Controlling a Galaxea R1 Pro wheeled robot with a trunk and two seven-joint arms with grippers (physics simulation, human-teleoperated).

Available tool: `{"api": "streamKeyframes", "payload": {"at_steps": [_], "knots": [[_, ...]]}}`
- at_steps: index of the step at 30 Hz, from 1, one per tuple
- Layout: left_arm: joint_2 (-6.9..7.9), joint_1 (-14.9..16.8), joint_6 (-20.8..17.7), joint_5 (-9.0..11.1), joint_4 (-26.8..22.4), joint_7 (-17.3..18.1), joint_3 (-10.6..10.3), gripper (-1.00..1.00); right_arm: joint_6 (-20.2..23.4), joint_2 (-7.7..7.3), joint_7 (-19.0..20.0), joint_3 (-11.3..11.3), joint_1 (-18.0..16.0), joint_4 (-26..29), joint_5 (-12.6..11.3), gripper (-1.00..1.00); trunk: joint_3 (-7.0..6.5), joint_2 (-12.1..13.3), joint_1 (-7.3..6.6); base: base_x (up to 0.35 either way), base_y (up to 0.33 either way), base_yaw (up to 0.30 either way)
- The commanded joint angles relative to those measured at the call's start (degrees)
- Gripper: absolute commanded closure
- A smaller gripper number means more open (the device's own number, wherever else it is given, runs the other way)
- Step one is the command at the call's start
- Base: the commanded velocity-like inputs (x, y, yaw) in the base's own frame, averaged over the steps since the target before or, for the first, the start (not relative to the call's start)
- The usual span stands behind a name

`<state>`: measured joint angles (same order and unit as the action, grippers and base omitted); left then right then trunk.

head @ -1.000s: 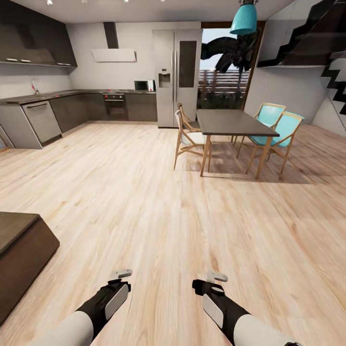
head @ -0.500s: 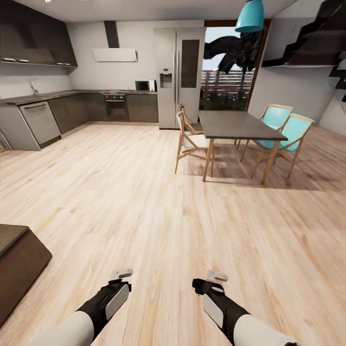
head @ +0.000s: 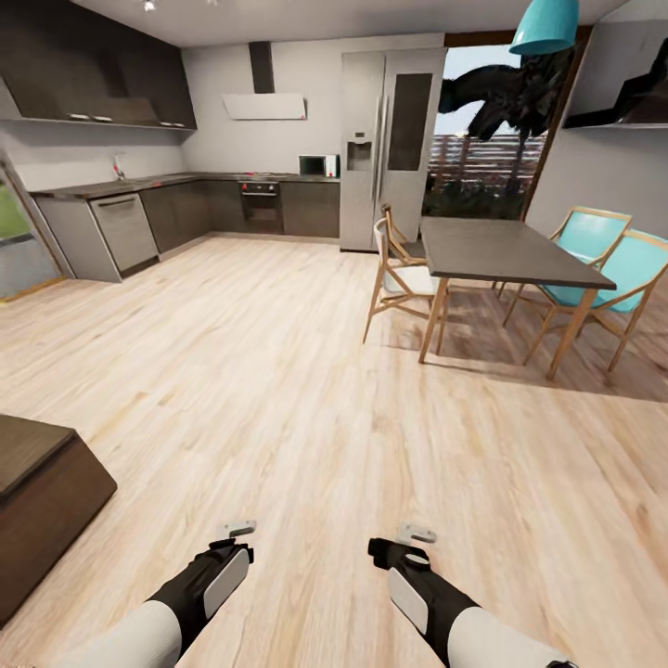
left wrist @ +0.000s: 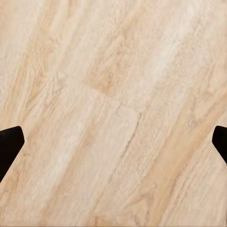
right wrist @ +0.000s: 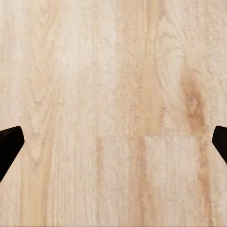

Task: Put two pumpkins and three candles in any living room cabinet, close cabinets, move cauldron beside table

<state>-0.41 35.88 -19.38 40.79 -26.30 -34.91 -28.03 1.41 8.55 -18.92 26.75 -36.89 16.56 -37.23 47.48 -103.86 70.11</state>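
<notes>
My left gripper (head: 239, 530) and right gripper (head: 417, 533) hang low with fingers spread apart and nothing between them over bare plank floor (head: 278, 390), a dark brown cabinet corner (head: 42, 501) near left, dining table (head: 506, 250) and fridge (head: 390, 148) far right.

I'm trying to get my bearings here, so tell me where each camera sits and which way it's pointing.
Head view: on the robot's head, looking forward and down over the plank floor toward the dining table and fridge; left gripper and right gripper show low in frame.
Left wrist view: near the left gripper, facing bare floor; dark fingertips at both edges.
Right wrist view: the same, with fingertips spread wide.
Shared: all three see the same wood floor.
</notes>
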Motion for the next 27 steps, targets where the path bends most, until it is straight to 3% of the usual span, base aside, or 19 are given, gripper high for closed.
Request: {"api": "streamKeyframes", "payload": {"at_steps": [1,13,27], "knots": [[0.05,0.1,-0.2,0.3,-0.1,-0.4,-0.4,-1.00,0.2,-0.04,-0.4,0.5,0.0,0.1,-0.4,-1.00,0.05,0.0,0.01,0.150,-0.196,0.281],[0.04,0.1,-0.2,0.3,-0.1,-0.4,-0.4,-1.00,0.2,-0.03,-0.4,0.5,0.0,0.1,-0.4,-1.00,0.05,0.0,0.01,0.077,-0.234,0.281],[-0.02,0.1,-0.2,0.4,-0.1,-0.5,-0.4,-1.00,0.2,-0.03,-0.3,0.6,0.0,-0.3,-0.4,-1.00,0.05,0.0,0.01,0.001,-0.095,0.281]]}}
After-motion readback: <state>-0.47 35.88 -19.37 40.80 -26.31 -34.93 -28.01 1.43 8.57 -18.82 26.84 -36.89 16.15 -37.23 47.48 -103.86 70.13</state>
